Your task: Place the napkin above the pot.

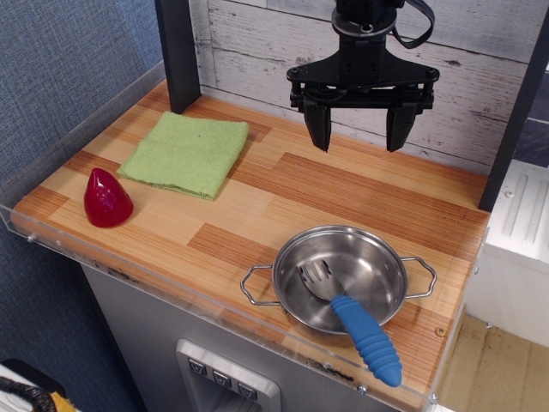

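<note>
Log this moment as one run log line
tool open, empty, raised | napkin flat, back left | pot front right, holds fork | placing not started

The napkin [186, 153] is light-green cloth, matt, with a rough terry-like weave; the pot [340, 276] is shiny polished steel, mirror-smooth inside, with thin wire handles; the fork [347, 312] has a dull metal head and a matt blue ribbed handle that looks rubbery; the red piece [106, 198] is glossy plastic; the table [257, 206] is smooth striped wood, edged in clear plastic; the gripper [358, 130] is matt black; the wall [463, 94] is rough whitewashed planks.
</note>
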Controlling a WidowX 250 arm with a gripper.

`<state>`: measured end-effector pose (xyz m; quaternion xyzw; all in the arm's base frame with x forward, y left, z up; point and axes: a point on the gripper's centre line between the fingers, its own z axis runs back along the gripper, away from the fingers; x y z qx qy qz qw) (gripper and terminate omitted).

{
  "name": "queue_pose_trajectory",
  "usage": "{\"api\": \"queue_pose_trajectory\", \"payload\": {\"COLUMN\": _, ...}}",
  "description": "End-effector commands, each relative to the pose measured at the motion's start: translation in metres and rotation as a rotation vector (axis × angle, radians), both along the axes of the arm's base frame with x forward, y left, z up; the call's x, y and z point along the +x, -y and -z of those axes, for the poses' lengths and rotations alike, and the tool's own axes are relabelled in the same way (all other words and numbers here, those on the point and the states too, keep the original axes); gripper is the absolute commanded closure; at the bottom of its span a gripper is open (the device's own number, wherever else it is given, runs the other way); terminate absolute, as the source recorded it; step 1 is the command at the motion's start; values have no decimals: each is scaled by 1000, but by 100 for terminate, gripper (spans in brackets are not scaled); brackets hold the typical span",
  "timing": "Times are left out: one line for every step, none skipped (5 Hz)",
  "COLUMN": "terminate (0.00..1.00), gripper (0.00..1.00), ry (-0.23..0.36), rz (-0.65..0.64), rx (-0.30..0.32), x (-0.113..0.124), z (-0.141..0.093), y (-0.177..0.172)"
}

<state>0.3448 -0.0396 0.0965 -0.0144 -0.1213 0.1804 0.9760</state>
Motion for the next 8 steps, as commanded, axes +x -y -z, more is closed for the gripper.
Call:
{"api": "queue_pose_trajectory", "payload": {"terminate": 0, "gripper": 0, "ry": 0, "rz": 0, "rx": 0, "x": 0, "z": 0, "y": 0}}
{"api": "queue_pose_trajectory", "payload": {"terminate": 0, "gripper": 0, "ry": 12, "rz": 11, "rx": -13, "x": 1, "z": -1, "y": -22}}
{"api": "queue_pose_trajectory", "payload": {"terminate": 0, "gripper": 0, "ry": -6, "rz": 31, "rx": 12, "x": 3, "z": 4, "y": -39}}
{"api": "queue_pose_trajectory", "payload": {"terminate": 0, "gripper": 0, "ry": -17, "rz": 5, "rx": 18, "x": 2, "z": 5, "y": -61}}
{"api": "queue_pose_trajectory", "payload": {"terminate": 0, "gripper": 0, "ry": -35, "rz": -39, "rx": 27, "x": 2, "z": 5, "y": -81}}
{"api": "queue_pose_trajectory", "payload": {"terminate": 0, "gripper": 0, "ry": -80, "rz": -19, "rx": 73, "x": 2, "z": 11, "y": -110}}
{"api": "queue_pose_trajectory", "payload": {"terminate": 0, "gripper": 0, "ry": -88, "rz": -11, "rx": 92, "x": 3, "z": 16, "y": -142}}
{"api": "queue_pose_trajectory", "payload": {"terminate": 0, "gripper": 0, "ry": -61, "rz": -18, "rx": 90, "x": 3, "z": 22, "y": -176}}
